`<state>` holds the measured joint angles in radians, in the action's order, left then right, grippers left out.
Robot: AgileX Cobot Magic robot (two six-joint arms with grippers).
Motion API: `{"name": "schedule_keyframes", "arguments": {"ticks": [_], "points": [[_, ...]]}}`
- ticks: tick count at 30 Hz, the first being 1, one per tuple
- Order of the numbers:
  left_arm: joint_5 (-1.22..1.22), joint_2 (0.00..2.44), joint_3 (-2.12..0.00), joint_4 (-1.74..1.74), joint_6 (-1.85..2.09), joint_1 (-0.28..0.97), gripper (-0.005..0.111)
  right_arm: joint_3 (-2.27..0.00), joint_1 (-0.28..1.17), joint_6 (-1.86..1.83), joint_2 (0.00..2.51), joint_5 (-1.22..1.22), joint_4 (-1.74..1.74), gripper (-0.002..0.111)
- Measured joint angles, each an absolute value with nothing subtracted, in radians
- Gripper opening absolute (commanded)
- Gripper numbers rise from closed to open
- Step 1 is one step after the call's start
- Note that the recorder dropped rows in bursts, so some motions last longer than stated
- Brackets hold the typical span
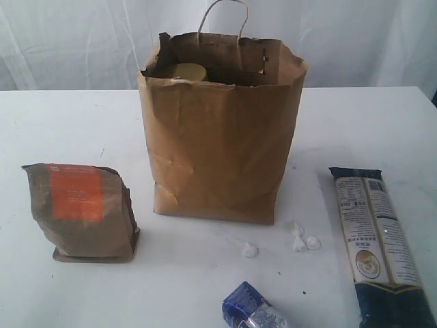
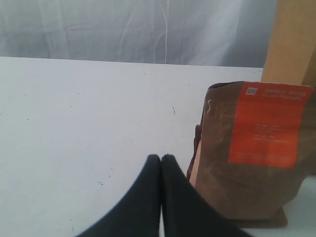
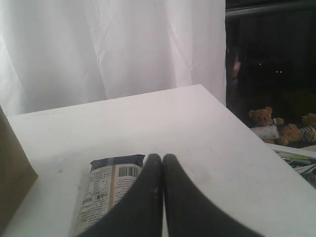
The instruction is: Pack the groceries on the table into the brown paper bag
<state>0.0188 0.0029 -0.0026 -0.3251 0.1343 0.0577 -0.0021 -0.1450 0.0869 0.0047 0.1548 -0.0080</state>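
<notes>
Left end effector [image 2: 161,159]: black fingers pressed together with nothing between them, raised well above the bench, short of the brown pouch with orange label [image 2: 256,148].
Pouch: upright on the white bench [image 1: 68,116], toward its left near corner; a nudge from closed fingers could tip it.
Tall kraft-brown paper bag [image 1: 218,137]: mid-bench and open, with a yellow jar lid [image 1: 188,71] showing inside. It looks light and creased, so it is likely to slide or fold if an item catches its ragged rim.
Small shiny blue packet [image 1: 249,309]: at the near edge; it looks slippery and may squirt from a grip.
Long navy packet [image 1: 379,239]: flat by the right near corner; its length may snag the rim.
Right end effector [image 3: 162,158]: fingers closed on each other, holding nothing, near the navy packet's end.
</notes>
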Motion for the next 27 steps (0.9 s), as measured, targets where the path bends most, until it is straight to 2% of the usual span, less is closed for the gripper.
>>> {"name": "schedule_keyframes", "arguments": {"ticks": [11,17,27], "points": [[0.016,0.003,-0.003,-0.325,0.129,0.058,0.000,-0.002,-0.145,0.087,0.005,0.162,0.000,0.000],[-0.168,0.003,-0.003,-0.370,-0.149,0.058,0.000,-0.002,-0.145,0.087,0.005,0.163,0.000,0.000],[-0.349,0.003,0.000,-0.374,-0.196,0.058,0.000,-0.002,-0.145,0.087,0.005,0.163,0.000,0.000]]}}
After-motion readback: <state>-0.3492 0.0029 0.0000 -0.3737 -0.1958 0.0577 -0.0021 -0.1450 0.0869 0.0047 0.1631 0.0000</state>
